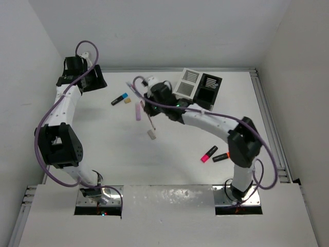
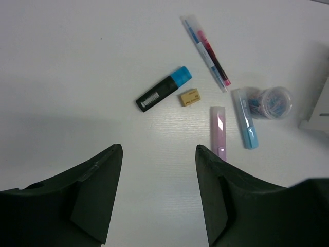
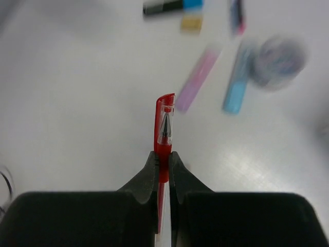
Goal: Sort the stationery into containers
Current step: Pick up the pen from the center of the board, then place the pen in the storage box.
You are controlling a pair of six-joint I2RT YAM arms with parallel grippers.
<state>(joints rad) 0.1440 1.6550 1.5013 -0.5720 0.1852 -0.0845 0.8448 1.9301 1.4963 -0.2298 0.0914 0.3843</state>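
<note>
The right gripper (image 3: 163, 158) is clamped on a red pen (image 3: 164, 121), and the left gripper (image 2: 158, 153) hangs open and empty above a highlighter (image 2: 163, 89).

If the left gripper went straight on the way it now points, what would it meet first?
Probably bare table: the left gripper stands open over plain white surface. The blue-capped highlighter and beige eraser lie further along that line. Depth is hard to judge from the wrist view.
</note>
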